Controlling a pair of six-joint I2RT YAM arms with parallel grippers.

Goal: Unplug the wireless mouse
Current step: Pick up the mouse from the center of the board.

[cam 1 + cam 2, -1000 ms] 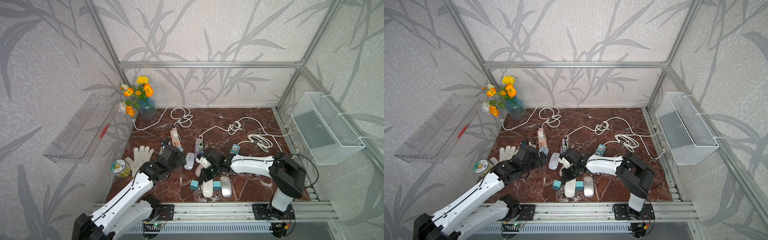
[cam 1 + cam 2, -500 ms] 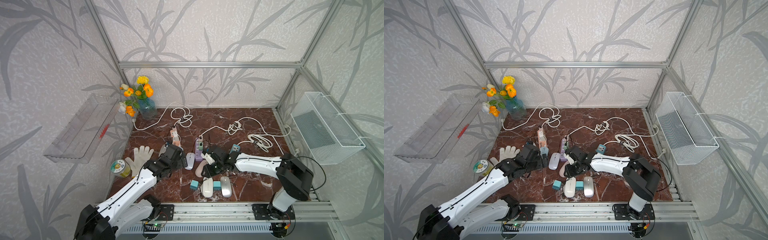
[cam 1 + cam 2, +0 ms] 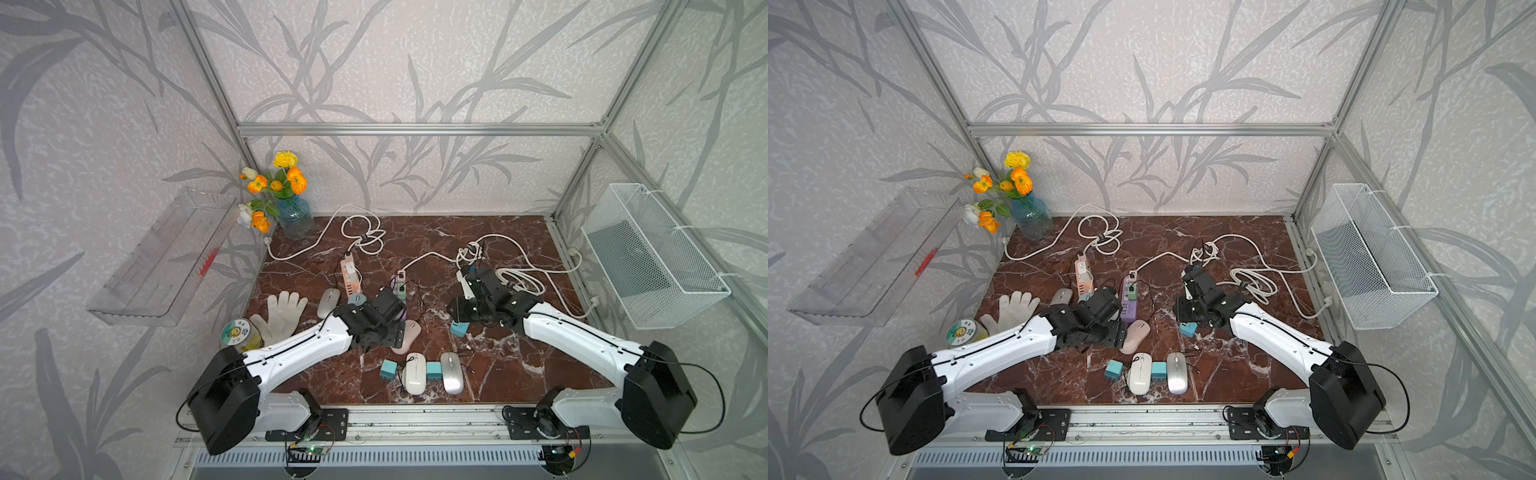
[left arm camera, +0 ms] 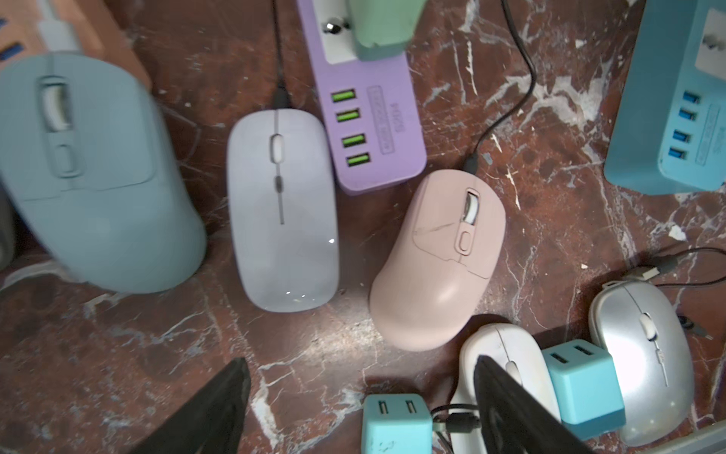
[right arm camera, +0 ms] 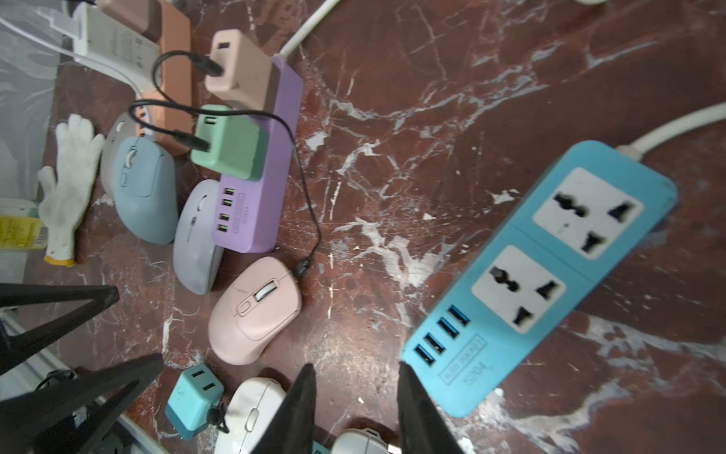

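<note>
While a black cable (image 4: 506, 106) is seated in its nose, the pink wireless mouse (image 4: 436, 259) is shown lying on the marble table (image 3: 498, 365), just beside the end of the purple power strip (image 4: 373, 129), from whose green charger (image 5: 228, 145) the cable appears to be run. The left claw (image 4: 361, 408) is held spread wide and empty above the table, near the rear of that mouse. The right claw (image 5: 353, 412) is held partly spread, with nothing pinched, apart from the mouse and near the blue power strip (image 5: 530, 275). A white mouse (image 3: 415, 372) and a silver mouse (image 3: 452, 372) at the table's front appear to be freed of their cables, so the step in hand is judged to be the approach to the pink one. For the next move, the mouse body would likely need to be braced by one claw. The small plug (image 5: 300, 269) would then be pinched by the other and drawn straight out, lest the mouse be dragged along.
</note>
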